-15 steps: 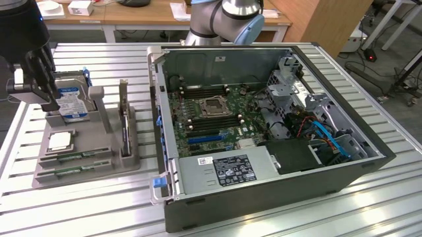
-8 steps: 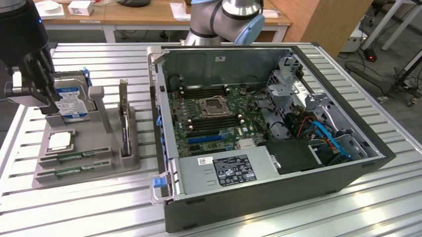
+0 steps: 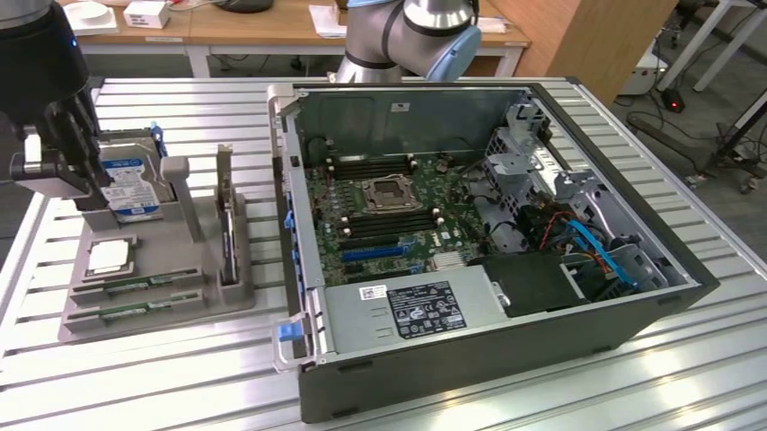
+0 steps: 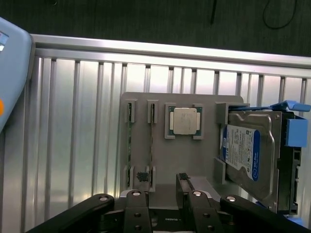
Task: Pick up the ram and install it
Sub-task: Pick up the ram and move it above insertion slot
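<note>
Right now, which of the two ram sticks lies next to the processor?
The ram stick in the slot right beside the processor. The other stick lies one slot farther out, along the gray holder's outer edge.

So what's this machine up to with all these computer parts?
A robot arm's gripper hangs open over a grey holder, holding nothing. One ram stick and a second ram stick sit in the holder's slots, beside a processor chip and a hard drive. An opened computer case stands alongside.
</note>
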### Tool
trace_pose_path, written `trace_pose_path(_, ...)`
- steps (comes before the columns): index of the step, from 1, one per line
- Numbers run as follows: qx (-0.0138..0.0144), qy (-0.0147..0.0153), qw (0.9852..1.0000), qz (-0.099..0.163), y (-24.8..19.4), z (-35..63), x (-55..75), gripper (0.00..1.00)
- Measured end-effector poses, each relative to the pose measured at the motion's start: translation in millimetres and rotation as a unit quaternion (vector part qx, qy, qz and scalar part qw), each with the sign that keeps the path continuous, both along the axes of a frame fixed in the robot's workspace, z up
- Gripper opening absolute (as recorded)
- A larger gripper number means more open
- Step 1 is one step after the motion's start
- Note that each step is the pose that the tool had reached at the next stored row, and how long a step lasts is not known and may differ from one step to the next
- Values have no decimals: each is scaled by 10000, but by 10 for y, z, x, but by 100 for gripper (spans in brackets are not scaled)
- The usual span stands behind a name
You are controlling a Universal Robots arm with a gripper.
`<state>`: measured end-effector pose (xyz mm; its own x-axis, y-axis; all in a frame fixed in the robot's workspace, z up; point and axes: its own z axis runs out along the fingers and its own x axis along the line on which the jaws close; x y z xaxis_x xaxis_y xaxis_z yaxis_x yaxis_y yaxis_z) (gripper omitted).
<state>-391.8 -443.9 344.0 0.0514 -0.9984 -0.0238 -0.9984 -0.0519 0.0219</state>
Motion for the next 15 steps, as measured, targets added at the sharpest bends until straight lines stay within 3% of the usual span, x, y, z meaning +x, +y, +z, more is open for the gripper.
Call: trace_pose_path(15,-1,0,10000,-31,0,-147,0,35)
